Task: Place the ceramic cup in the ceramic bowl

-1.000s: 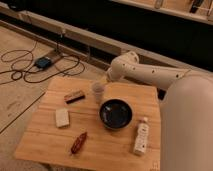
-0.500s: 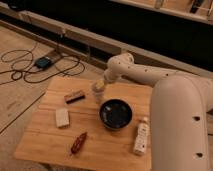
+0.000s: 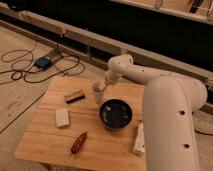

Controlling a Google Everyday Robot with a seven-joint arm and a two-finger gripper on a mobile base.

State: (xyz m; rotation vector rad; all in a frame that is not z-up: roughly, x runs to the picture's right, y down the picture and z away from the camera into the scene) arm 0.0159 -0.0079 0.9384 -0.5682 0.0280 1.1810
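The pale beige ceramic cup [image 3: 98, 93] stands upright on the wooden table [image 3: 100, 145], just left of and behind the dark glossy ceramic bowl [image 3: 116, 113]. The bowl sits near the table's middle right and looks empty. My gripper [image 3: 101, 85] reaches down from the white arm [image 3: 150, 80] and sits right at the cup's rim; its yellow fingertip shows at the cup.
On the table lie a brown rectangular bar [image 3: 74, 96] at the back left, a pale block [image 3: 61, 118] at the left, a reddish-brown packet [image 3: 78, 143] at the front, and a white labelled bottle [image 3: 138, 138] lying right of the bowl. Cables and a blue box [image 3: 43, 63] lie on the floor.
The arm has moved down, bringing my gripper from just above the cup onto its rim. The cup and bowl have not moved.
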